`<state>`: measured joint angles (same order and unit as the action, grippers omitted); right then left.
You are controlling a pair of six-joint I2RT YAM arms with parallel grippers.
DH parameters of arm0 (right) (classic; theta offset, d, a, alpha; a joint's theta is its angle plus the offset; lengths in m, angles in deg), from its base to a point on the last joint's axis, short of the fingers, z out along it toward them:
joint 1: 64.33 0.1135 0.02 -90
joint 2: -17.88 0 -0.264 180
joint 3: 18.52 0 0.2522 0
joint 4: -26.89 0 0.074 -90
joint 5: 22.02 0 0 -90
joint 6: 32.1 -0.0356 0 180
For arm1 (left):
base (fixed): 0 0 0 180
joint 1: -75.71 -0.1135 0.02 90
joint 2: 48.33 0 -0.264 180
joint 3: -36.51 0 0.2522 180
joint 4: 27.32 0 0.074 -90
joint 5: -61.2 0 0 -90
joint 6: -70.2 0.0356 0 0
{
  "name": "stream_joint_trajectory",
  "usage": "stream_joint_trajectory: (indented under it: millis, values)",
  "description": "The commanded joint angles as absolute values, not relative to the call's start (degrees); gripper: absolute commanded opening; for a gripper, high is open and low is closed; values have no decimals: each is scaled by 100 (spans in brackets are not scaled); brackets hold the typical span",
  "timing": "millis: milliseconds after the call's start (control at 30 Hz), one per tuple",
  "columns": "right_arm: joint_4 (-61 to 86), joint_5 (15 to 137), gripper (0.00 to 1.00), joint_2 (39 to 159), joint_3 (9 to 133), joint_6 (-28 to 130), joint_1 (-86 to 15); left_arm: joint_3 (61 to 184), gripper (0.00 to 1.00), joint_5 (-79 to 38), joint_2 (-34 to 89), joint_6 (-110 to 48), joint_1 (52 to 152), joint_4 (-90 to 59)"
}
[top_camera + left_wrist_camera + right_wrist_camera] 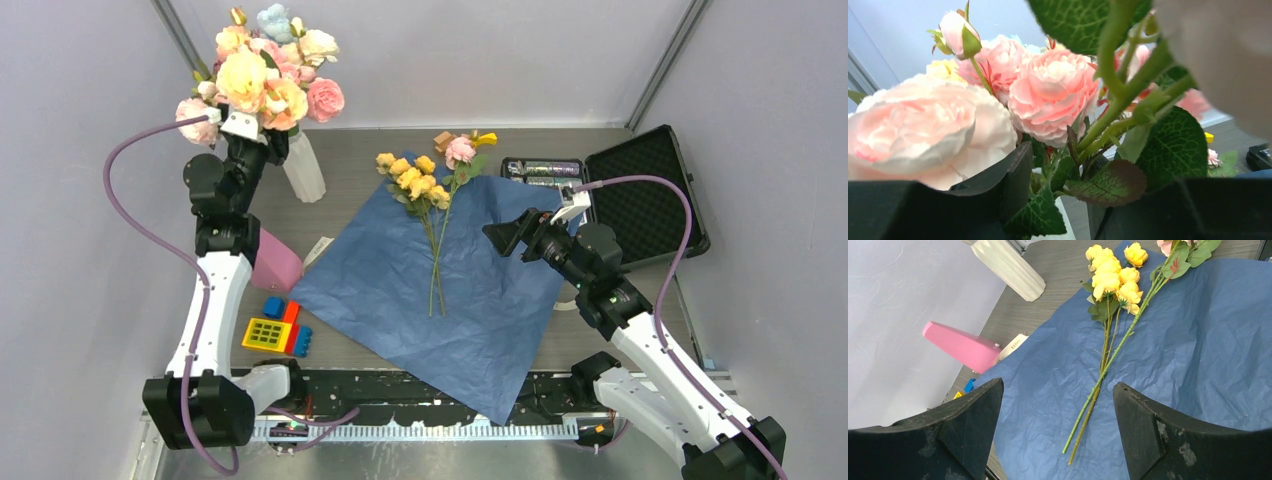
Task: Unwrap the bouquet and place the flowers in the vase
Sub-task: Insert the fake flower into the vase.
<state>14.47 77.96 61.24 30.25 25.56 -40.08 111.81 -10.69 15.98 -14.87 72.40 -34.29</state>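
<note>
Yellow and pink thin-stemmed roses [418,183] lie flat on crinkled dark-blue paper [470,310], which the right gripper [1058,385], jaws wide apart and empty, could pinch too; the left gripper [1063,190], jaws apart among leaves [1108,182], could topple the ribbed white vase [305,172]

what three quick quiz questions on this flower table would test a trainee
1. True or false: the yellow roses on thin green stems lie on the crinkled dark blue paper sheet.
2. What fills the tall white ribbed vase? A) large pink and cream blooms B) the yellow roses C) nothing
3. Are the right arm's fingers open or shut?
Key: 1 true; 2 A; 3 open.
</note>
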Motion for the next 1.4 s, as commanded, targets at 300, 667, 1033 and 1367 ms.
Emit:
stream_joint_trajectory:
  millis: [300,667,1033,1367]
  values:
    - [1790,7918,86,6015,3021,2469,-4025,10485,49,-1312,980,-1723,7190,-3457]
    - [1834,7949,86,6044,3006,2452,-4025,10328,50,-1432,1041,-1795,7185,-3424]
    - [1857,7951,86,6095,3005,2452,-4025,10308,40,-1497,1429,-1949,7188,-3691]
    - [1841,7949,86,6057,2957,2448,-4025,10042,39,-1482,1368,-2168,7192,-3719]
